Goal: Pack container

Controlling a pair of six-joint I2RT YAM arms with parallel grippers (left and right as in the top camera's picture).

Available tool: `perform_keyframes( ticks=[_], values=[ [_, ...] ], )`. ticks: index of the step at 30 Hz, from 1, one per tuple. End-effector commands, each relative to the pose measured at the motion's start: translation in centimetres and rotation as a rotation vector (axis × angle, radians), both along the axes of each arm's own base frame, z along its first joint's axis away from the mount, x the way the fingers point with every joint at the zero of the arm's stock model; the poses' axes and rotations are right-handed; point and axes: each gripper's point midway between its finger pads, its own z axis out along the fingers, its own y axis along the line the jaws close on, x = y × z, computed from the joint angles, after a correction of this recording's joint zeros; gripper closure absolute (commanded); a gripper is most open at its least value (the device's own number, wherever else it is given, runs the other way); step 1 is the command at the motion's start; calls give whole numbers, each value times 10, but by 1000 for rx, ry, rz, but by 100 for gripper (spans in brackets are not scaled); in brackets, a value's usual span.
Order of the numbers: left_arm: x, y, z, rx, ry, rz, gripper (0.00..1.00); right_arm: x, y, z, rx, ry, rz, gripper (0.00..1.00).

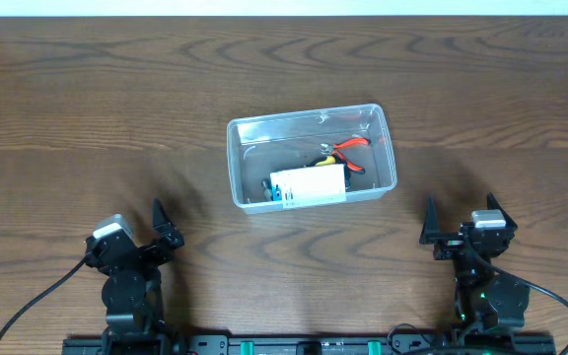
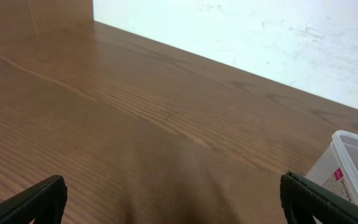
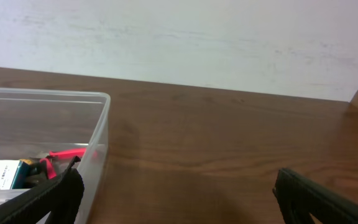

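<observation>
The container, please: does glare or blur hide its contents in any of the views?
Overhead: faint highlights on the container rim, yet the white box and red-handled tool read clearly. Right wrist: the contents look hazy through the wall. Left wrist: only one corner shows, no contents.

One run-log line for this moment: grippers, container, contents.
left gripper open, empty | right gripper open, empty | container mid-table, apart from both | inside: white-and-blue box, red-handled pliers
</observation>
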Motion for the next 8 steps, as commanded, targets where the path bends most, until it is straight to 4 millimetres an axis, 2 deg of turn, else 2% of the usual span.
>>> perform_keyframes(
  ticks=[1,8],
  values=[
    [0,0,-12,10,26,-2,2,0,-2,0,-13,-3,-7,1],
    [0,0,-12,10,26,-2,2,0,-2,0,-13,-3,-7,1]
  ],
)
